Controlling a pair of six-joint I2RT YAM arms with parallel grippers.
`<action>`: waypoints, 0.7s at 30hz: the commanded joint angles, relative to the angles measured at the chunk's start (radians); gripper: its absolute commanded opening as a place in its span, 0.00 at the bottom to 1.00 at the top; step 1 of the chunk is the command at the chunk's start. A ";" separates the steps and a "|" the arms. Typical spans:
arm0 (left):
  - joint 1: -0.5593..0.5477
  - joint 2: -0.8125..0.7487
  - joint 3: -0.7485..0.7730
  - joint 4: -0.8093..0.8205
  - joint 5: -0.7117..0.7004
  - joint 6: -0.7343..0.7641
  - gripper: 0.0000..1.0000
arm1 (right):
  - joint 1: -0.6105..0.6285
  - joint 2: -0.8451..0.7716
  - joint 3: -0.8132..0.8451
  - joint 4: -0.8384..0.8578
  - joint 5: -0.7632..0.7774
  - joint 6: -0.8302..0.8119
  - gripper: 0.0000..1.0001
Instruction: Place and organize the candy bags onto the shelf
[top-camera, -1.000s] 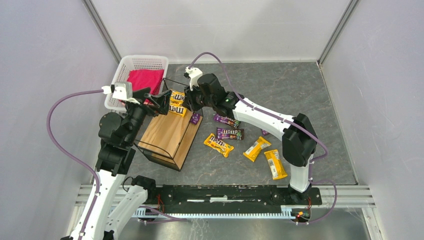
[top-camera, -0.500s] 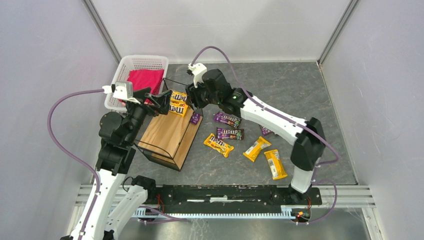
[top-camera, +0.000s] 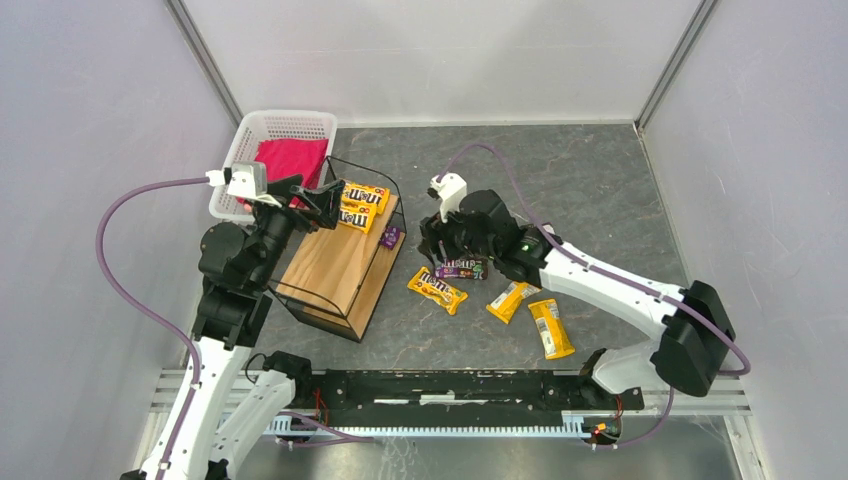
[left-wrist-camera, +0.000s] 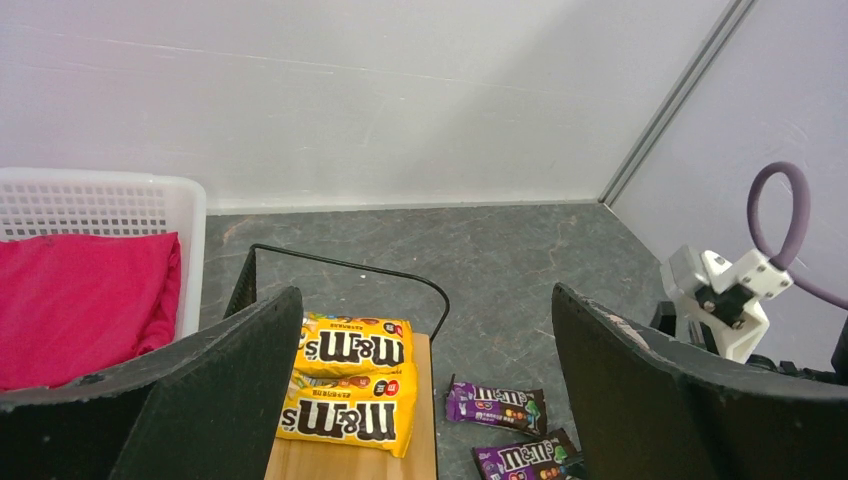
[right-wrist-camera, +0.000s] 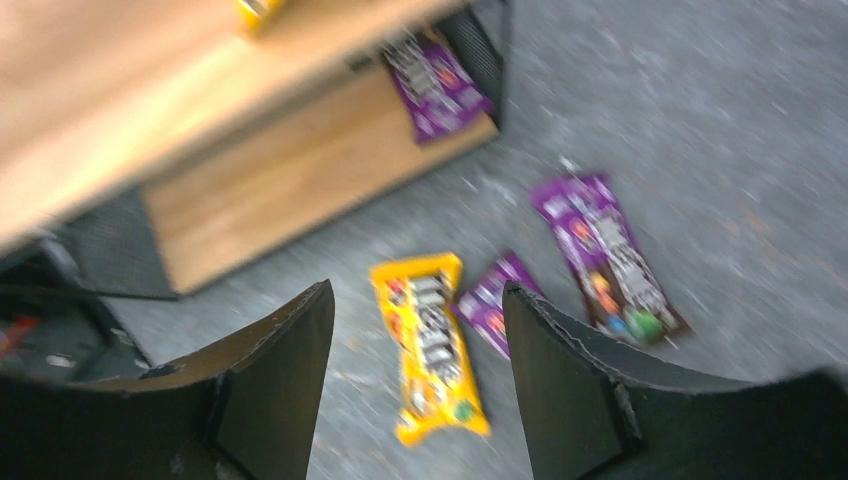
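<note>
2 yellow candy bags (left-wrist-camera: 350, 415) lie on the shelf (top-camera: 335, 268) top tier. Right gripper (right-wrist-camera: 418, 295), jaws wide and empty, hovers over a yellow bag (right-wrist-camera: 430, 350) lying just beside a purple bag (right-wrist-camera: 490, 300); a misaligned descent could pinch both. Left gripper (left-wrist-camera: 425, 300): wide, empty.

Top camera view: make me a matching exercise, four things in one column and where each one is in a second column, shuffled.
Column one:
1. pink cloth
2. two yellow bags side by side
3. leftmost purple bag
4. right gripper

Column two:
A. on the shelf, top plank
B. open, over the table
C. inside the basket
D. on the shelf, lower plank

Pairs: 1-C, 2-A, 3-D, 4-B.
</note>
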 joint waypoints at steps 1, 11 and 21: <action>0.007 0.006 0.005 0.029 0.004 0.047 1.00 | 0.021 0.090 0.098 0.381 -0.211 0.132 0.69; 0.009 0.000 0.005 0.024 -0.019 0.057 1.00 | 0.080 0.396 0.414 0.477 -0.094 0.221 0.39; 0.012 -0.005 0.007 0.027 -0.015 0.054 1.00 | 0.082 0.547 0.529 0.478 -0.101 0.259 0.38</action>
